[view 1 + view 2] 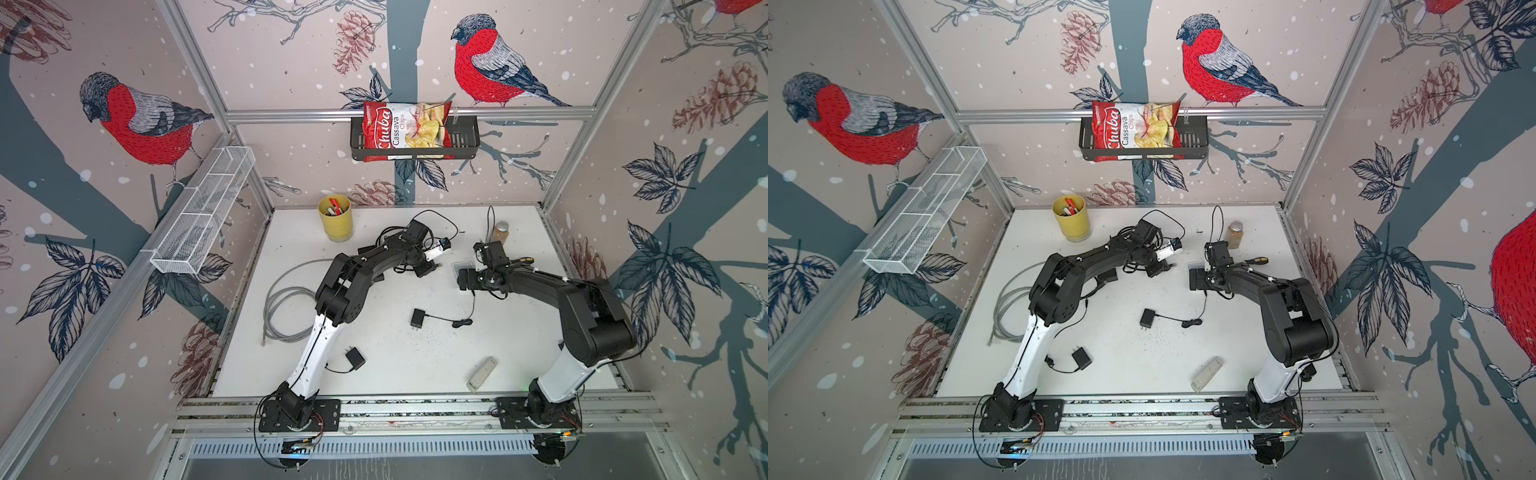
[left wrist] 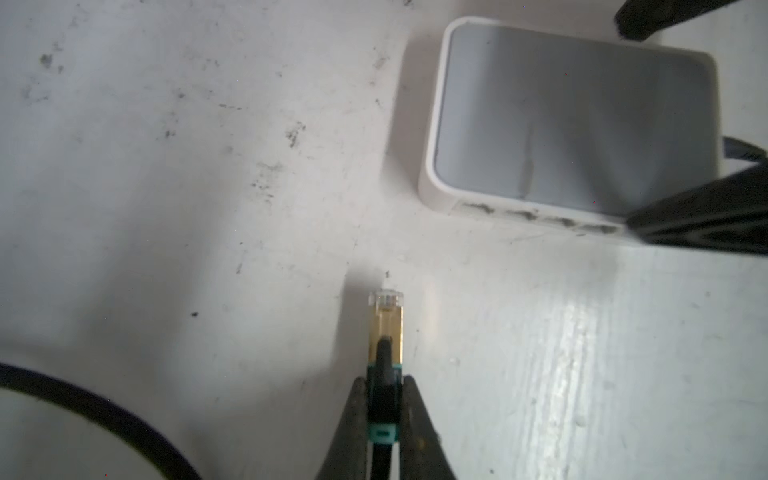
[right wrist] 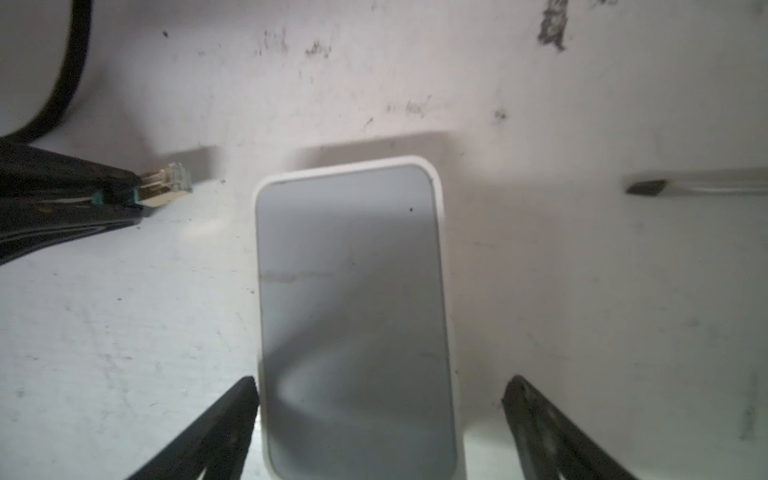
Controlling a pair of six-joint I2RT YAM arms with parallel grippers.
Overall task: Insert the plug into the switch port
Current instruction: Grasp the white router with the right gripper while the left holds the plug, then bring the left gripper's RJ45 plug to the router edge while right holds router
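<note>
My left gripper point(image 2: 384, 382) is shut on the black and teal boot of the plug point(image 2: 385, 316). The plug's gold and clear tip sticks out just above the white table. It points past the switch's port side, a short gap from it. The switch point(image 2: 573, 116) is a flat white box with a grey top, and its row of ports point(image 2: 536, 216) faces the plug side. My right gripper point(image 3: 380, 382) stands open astride the switch point(image 3: 353, 291): one finger is at its edge, the other well off it. The plug point(image 3: 166, 189) also shows in the right wrist view. In a top view the switch point(image 1: 462, 267) lies between both grippers.
A screwdriver point(image 3: 698, 187) lies just beyond the switch. At the back stand a yellow cup point(image 1: 336, 218) and a brown bottle point(image 1: 500, 232). A grey cable coil point(image 1: 282, 307) lies left. Two black adapters point(image 1: 417, 319) point(image 1: 355, 358) and a grey bar point(image 1: 482, 373) lie nearer the front.
</note>
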